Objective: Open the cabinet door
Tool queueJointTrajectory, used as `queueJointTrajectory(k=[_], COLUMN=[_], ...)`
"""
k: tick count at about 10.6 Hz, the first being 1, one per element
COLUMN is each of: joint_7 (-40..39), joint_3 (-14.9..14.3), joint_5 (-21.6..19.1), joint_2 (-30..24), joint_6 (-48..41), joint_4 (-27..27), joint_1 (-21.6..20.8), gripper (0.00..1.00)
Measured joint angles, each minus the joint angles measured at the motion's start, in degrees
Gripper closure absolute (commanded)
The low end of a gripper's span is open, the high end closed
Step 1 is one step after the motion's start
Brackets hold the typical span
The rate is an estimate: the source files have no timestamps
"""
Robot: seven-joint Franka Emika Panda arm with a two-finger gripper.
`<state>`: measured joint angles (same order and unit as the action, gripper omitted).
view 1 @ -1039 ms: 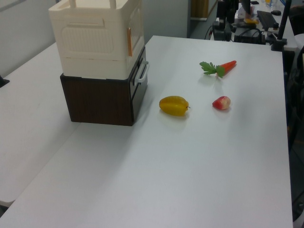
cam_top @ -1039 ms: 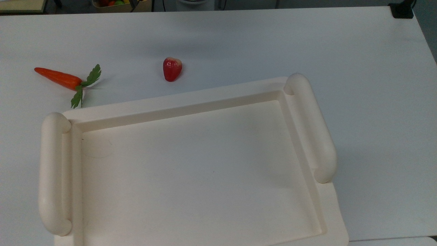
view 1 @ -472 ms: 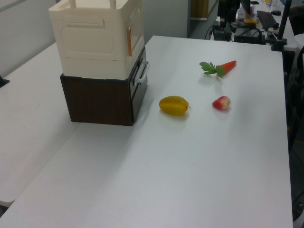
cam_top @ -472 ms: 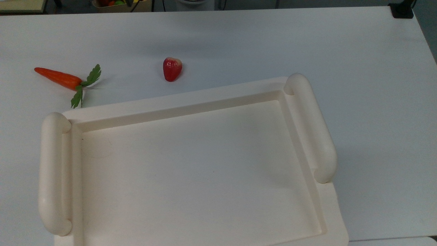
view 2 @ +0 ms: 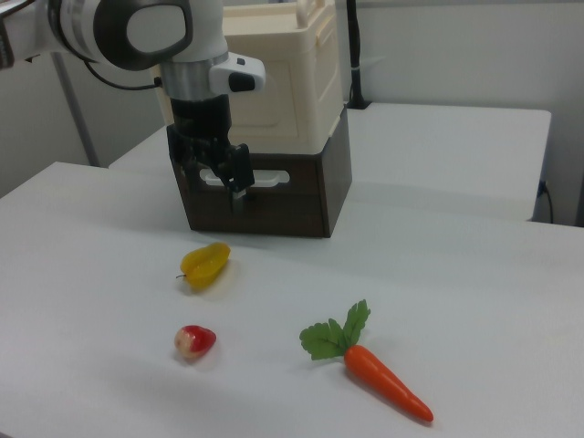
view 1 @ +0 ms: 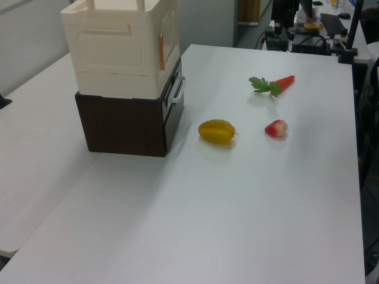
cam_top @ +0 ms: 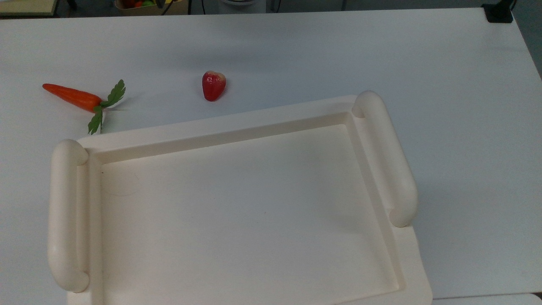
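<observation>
Right view: the gripper (view 2: 235,182) is seen at the left, in front of the cabinet (view 2: 274,91); how far its fingers are parted cannot be told. The cabinet door (view 2: 260,96) is shut, below a cream bin.

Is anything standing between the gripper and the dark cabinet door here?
Nothing visible does. In the right view the gripper is seen in front of the dark cabinet door; the yellow toy fruit lies lower, clear of both.
</observation>
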<state>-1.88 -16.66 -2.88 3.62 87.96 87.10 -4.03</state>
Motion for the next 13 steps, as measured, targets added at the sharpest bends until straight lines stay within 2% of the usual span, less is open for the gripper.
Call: queueJointTrajectory(k=[9, 13], joint_7=[0.0, -0.1], joint_3=[0.3, 0.3], joint_5=[-0.2, -2.1], joint_2=[0.2, 1.5], joint_6=[0.4, 6.0], joint_4=[0.1, 0.2], joint_1=[-0.1, -0.1], gripper=[0.0, 0.0])
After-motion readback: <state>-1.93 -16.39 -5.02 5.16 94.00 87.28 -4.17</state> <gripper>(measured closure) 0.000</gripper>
